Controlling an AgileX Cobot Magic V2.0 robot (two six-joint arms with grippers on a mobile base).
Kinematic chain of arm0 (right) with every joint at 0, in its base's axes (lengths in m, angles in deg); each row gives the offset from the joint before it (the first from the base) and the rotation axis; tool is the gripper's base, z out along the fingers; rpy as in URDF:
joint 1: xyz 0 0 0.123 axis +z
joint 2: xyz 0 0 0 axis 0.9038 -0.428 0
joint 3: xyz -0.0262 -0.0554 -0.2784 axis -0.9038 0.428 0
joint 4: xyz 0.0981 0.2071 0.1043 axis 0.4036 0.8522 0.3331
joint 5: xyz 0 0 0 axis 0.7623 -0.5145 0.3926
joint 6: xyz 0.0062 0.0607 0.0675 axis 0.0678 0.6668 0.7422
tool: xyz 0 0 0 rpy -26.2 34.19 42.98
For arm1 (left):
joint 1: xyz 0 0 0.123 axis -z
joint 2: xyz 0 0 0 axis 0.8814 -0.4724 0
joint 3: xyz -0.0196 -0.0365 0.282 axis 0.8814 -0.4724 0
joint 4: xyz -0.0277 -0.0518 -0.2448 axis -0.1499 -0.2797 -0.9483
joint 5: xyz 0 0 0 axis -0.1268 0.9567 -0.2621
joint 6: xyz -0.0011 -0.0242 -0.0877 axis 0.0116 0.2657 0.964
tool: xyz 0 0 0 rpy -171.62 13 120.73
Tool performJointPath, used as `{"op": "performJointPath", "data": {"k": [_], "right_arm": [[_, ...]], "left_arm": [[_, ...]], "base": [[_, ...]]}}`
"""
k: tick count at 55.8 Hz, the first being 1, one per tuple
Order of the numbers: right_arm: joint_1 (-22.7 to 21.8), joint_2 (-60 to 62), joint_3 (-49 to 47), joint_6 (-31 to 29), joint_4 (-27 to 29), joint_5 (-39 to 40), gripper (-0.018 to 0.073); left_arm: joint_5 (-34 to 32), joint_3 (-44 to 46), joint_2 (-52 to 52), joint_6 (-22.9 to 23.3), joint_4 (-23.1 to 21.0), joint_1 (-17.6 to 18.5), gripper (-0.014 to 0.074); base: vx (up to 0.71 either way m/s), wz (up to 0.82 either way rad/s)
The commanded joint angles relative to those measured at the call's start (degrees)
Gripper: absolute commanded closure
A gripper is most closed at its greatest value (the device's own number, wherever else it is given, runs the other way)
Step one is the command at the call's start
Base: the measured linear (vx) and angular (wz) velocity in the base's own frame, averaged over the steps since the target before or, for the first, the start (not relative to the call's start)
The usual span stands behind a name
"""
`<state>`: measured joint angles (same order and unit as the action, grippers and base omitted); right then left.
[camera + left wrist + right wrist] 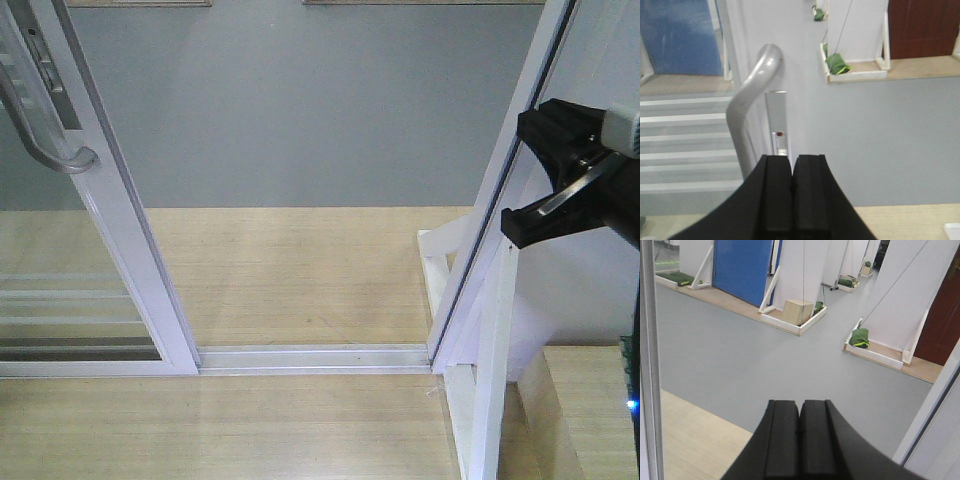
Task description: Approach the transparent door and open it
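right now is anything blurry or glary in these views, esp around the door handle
Front view: the grey pull handle is soft and cut off by the frame's left edge, and faint reflections show on the transparent door. Left wrist view: a bright sheen runs along the handle, and the left gripper is slightly soft. Right wrist view: even light, the right gripper dark with little detail.

Even, diffuse indoor light is seen in all three views, with only faint shadows cast on the grey floor (740,355). A soft highlight is carried along the curved grey pull handle (747,115), which is slightly blurred. The wooden flooring (300,270) is washed pale by mild glare, and straight frames are bent slightly towards the edges.
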<state>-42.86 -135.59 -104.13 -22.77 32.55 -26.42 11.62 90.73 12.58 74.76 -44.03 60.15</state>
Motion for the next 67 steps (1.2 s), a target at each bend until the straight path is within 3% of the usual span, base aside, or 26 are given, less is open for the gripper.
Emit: {"op": "performJointPath", "data": {"k": [1, 8, 14, 22, 28, 42, 67], "right_arm": [[-0.14, 4.36, -1.69, -0.09, -0.06, 1.57, 0.0565], [-0.14, 10.19, -1.69, -0.09, 1.09, -4.46, 0.0565], [-0.14, 15.78, -1.57, -0.09, 1.17, -11.16, 0.0565], [-0.14, 23.03, -1.57, -0.16, 1.12, -18.09, 0.0565], [-0.14, 27.8, 0.83, -0.1, 1.13, -18.62, 0.0565], [-0.14, 35.14, 7.05, -0.33, 1.05, -18.06, 0.0565], [-0.14, 35.41, 7.11, -0.33, 1.2, -18.82, 0.0565]], "left_arm": [[-6.15, -3.77, 7.94, -0.01, 0.08, 2.74, 0.0599], [-5.29, -10.1, 16.41, 0.0, 0.08, 7.37, 0.0599], [0.61, -13.73, 23.12, 0.0, -0.95, 10.78, 0.0599], [8.21, -18.38, 32.5, -0.1, -5.06, 14.91, 0.0599], [10.98, -22.44, 39.14, -0.55, -9.67, 17.0, 0.0599], [14.75, -26.94, 48.93, -7.34, -16.13, 18.1, 0.0599], [15.06, -27.06, 49.59, -7.01, -16.86, 18.1, 0.0599]], "base": [[0.0, 0.0], [0.0, 0.0], [0.0, 0.0], [0.0, 0.0], [0.0, 0.0], [0.0, 0.0], [0.0, 0.0]]}}
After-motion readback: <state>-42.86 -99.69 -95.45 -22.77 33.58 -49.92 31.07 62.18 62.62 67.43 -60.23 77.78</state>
